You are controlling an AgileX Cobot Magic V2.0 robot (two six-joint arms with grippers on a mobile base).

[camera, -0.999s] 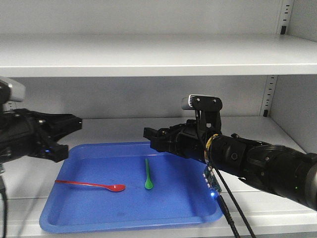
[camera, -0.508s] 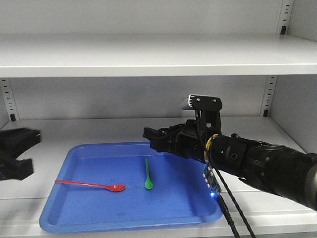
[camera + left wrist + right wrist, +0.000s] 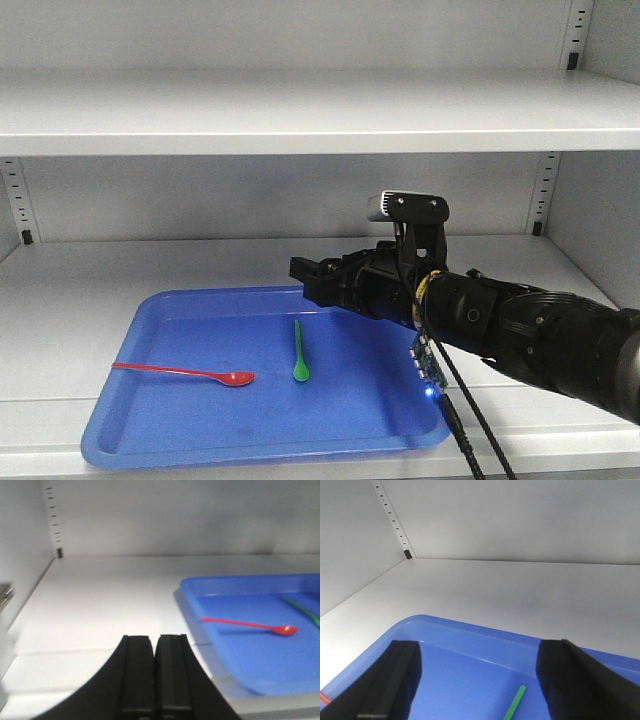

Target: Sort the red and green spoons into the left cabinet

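The red spoon (image 3: 185, 373) (image 3: 250, 625) and the green spoon (image 3: 298, 352) (image 3: 303, 609) lie apart on the blue tray (image 3: 120, 415) on the left cabinet's lower shelf (image 3: 80, 290). My right gripper (image 3: 305, 280) (image 3: 480, 647) hovers open over the tray's back part, with the green spoon's handle tip (image 3: 515, 705) just below and nothing between its fingers (image 3: 402, 675). In the left wrist view my left gripper (image 3: 155, 639) is shut and empty over the bare shelf, left of the tray (image 3: 186, 587). The front view does not show it.
An upper shelf (image 3: 300, 110) hangs over the working space. Perforated rails (image 3: 545, 190) (image 3: 54, 515) run up the back wall at both sides. The right arm's body covers the tray's right back corner, and its cables pass along the right edge.
The left arm has drawn back to the left and gone out of the front view. The right arm and both spoons have stayed in place.
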